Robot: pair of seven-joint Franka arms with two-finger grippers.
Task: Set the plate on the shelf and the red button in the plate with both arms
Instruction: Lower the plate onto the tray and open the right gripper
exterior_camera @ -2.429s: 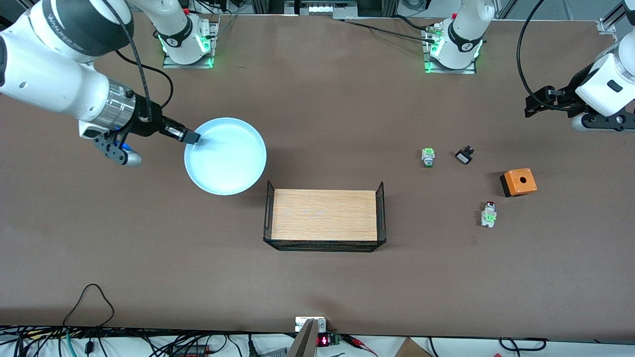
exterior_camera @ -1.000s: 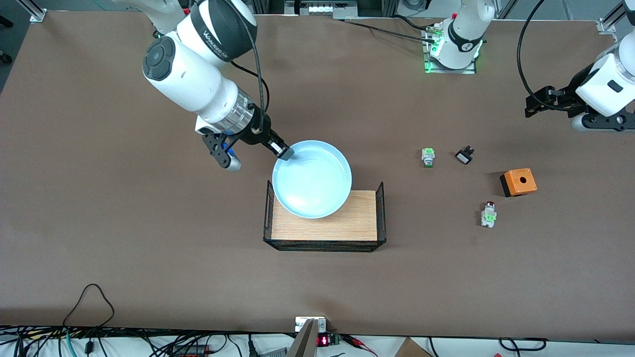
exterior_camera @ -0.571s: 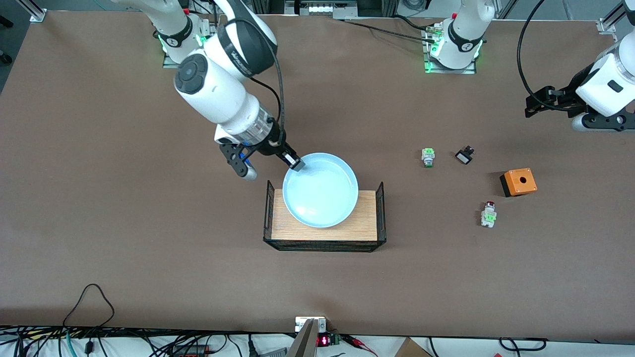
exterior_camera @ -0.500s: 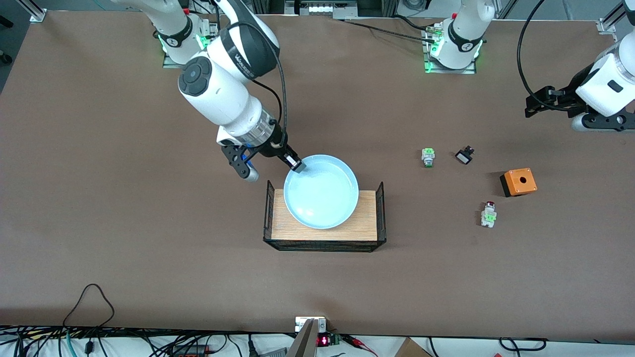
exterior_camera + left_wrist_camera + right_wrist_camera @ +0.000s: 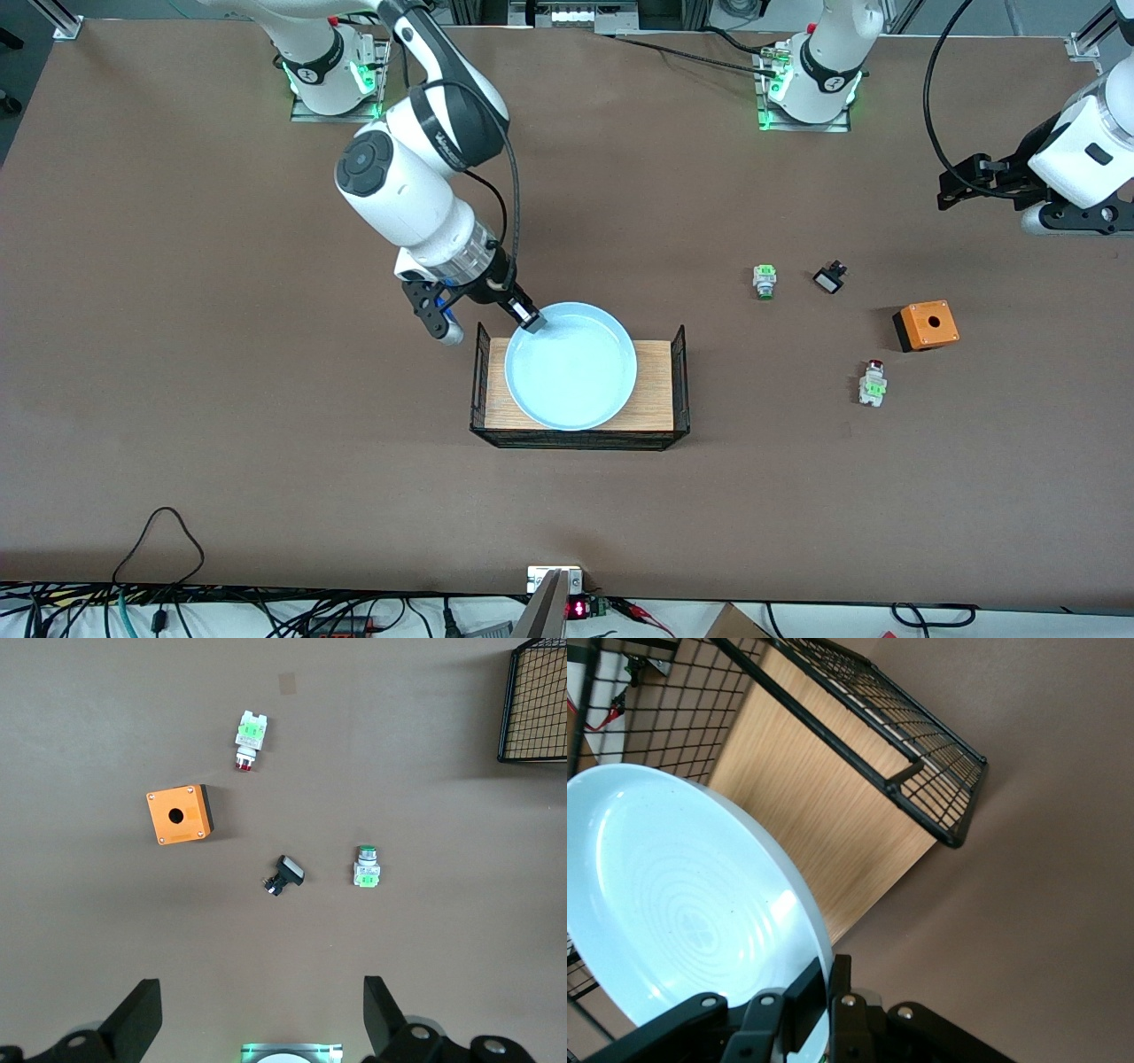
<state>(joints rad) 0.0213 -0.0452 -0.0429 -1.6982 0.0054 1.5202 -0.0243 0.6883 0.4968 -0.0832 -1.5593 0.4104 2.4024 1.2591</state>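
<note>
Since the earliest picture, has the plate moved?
Yes. The plate, gripped at its rim by the right gripper, has travelled from the right arm's end of the table to over the wooden tray.

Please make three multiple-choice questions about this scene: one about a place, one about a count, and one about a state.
1. Where is the plate?
A. over the wooden tray
B. beside the orange box
C. under the left gripper

2. How many small switches with a green band lie on the table?
A. one
B. two
C. four

3. What is the right gripper doing?
A. hanging open
B. shut on nothing
C. shut on the plate's rim

Answers:
1. A, the plate covers most of the tray.
2. B, the red button and the green-capped switch.
3. C, its fingers pinch the rim.
</note>
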